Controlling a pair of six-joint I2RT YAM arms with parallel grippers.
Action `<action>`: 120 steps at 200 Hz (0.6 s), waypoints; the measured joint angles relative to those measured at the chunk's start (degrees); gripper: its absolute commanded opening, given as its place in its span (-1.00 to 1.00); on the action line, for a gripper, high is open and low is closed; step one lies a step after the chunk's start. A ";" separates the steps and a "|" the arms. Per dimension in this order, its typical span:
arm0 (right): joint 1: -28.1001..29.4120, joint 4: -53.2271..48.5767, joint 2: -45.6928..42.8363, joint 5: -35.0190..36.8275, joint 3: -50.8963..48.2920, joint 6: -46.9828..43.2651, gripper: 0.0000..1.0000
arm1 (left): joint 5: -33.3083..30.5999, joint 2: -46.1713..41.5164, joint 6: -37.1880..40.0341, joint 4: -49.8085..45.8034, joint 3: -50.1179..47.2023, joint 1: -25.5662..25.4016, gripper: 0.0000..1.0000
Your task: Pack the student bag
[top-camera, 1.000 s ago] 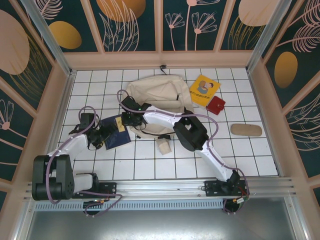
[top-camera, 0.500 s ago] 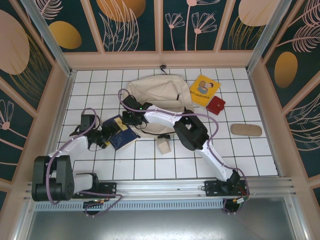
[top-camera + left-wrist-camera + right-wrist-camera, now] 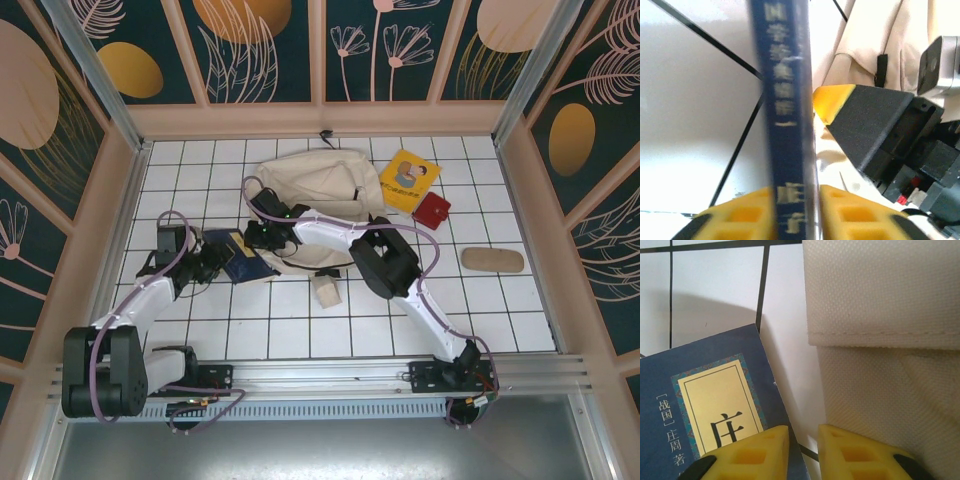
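Nearest, we see open tiles on the table (image 3: 500, 320) and the student bag's beige strap tab; the left gripper (image 3: 796, 207) clamps one blue book (image 3: 785, 100); the right gripper (image 3: 804, 445) stands nearly closed, and we cannot tell its hold; one student bag (image 3: 320, 190) lies mid-table, just beside the book.

Blue book (image 3: 715, 405) cover: "[战国] 庄周 著", large "庄" below; spine lettering blurred, ends "庄子".

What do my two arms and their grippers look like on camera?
Left arm and right arm match: white links, bulky black joint housings, purple cables looping alongside. Left gripper and right gripper have yellow fingers with moulded square recesses.
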 measured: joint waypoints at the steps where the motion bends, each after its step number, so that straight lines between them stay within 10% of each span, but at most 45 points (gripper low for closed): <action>1: 0.02 0.00 -0.09 -0.11 0.00 -0.11 -0.37 | -0.07 -0.02 0.04 -0.02 0.00 0.00 -0.69; 120: -4.37 9.09 -22.27 -13.86 -11.21 -1.73 0.48 | -13.20 -17.55 0.96 -10.23 7.78 -0.11 -0.89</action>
